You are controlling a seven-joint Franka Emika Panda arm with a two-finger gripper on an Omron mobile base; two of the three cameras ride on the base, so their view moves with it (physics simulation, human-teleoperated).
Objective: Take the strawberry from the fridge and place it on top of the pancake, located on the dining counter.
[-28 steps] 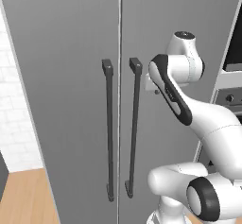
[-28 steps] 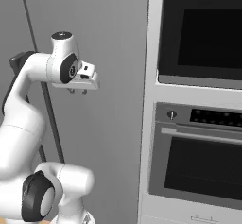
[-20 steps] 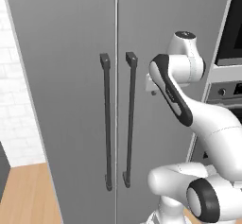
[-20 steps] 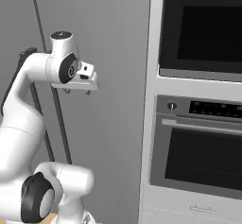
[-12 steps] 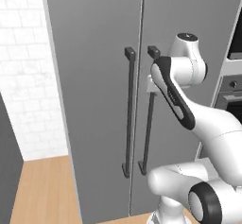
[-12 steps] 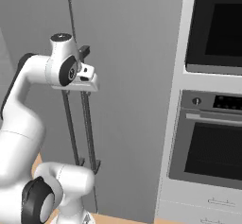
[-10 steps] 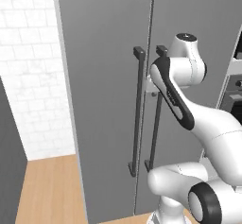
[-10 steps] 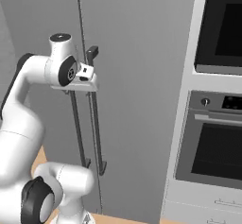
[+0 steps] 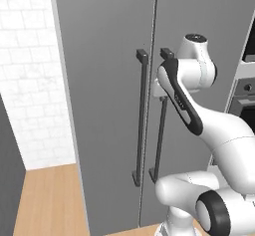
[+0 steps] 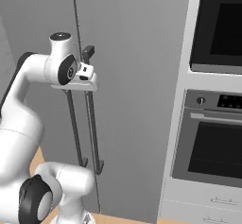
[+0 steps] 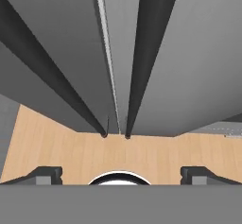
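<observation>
The fridge stands shut just ahead of the tool, its two long dark handles running upright side by side, the right-door one nearest. An oven lies off to the right. The tool's jaws are spread wide, holding nothing. The strawberry presumably sits inside, hidden behind the doors.

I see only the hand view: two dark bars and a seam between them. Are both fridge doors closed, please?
Observer: Yes. In the left base view both doors of the fridge sit flush, and the two handles stand side by side at the seam.
Operator: Where is the gripper against them?
Observer: In the right base view the gripper is near the top of the handles, with its jaws open and nothing in them.
Operator: What is beside the fridge?
Observer: A built-in oven on its right.
</observation>
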